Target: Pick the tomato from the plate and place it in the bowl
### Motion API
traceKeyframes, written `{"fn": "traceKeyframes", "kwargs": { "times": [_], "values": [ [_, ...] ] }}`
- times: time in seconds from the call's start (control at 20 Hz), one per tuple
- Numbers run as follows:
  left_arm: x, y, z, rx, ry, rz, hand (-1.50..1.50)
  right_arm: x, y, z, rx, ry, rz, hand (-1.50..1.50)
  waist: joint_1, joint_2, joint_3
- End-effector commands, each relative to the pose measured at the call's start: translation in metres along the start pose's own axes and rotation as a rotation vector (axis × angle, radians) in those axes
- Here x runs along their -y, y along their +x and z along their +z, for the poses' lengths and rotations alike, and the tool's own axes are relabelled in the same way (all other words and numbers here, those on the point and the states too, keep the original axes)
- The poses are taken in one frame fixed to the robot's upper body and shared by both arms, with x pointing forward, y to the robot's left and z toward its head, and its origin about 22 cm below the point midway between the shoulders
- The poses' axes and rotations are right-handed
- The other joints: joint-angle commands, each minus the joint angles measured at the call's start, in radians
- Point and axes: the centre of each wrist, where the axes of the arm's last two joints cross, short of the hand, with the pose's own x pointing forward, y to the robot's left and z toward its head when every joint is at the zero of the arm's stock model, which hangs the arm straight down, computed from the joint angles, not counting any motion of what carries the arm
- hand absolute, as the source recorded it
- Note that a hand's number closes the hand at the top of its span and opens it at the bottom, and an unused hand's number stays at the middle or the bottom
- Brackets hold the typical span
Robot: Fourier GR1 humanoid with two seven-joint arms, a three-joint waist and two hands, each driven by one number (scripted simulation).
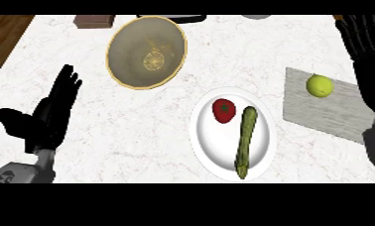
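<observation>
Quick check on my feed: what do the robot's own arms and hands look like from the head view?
The left hand is matte black, with slim segmented fingers and a thumb, joined to a grey cylindrical forearm at the lower left corner. The right hand is the same black, seen only partly along the right edge. No cables show, but the grey forearm has a small dark marking.

left robot hand (51,113) open, right robot hand (360,36) raised

The left hand (53,113) was matte black, with slim segmented fingers, joined to a grey cylindrical forearm (29,171). The right hand (360,36) was equally black, its fingers ridged.
</observation>
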Motion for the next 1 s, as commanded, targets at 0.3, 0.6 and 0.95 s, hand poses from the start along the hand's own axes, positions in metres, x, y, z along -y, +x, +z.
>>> {"fn": "traceKeyframes", "kwargs": {
  "times": [0.3, 0.6, 0.95],
  "values": [
    [0.014, 0.029, -0.011, 0.147, -0.123, 0.107, 0.00, -0.014, -0.035, -0.007, -0.252, 0.250, 0.488, -1.50, 0.062, 0.028, -0.037],
    [0.005, 0.043, -0.016, 0.156, -0.166, 0.185, 0.00, -0.099, -0.115, -0.021, -0.320, 0.066, 0.279, -1.50, 0.049, 0.025, 0.001],
    [-0.012, 0.050, -0.016, 0.159, -0.173, 0.189, 0.00, -0.068, -0.075, -0.083, -0.373, 0.235, 0.590, -1.50, 0.059, 0.021, -0.001]
  ]
}}
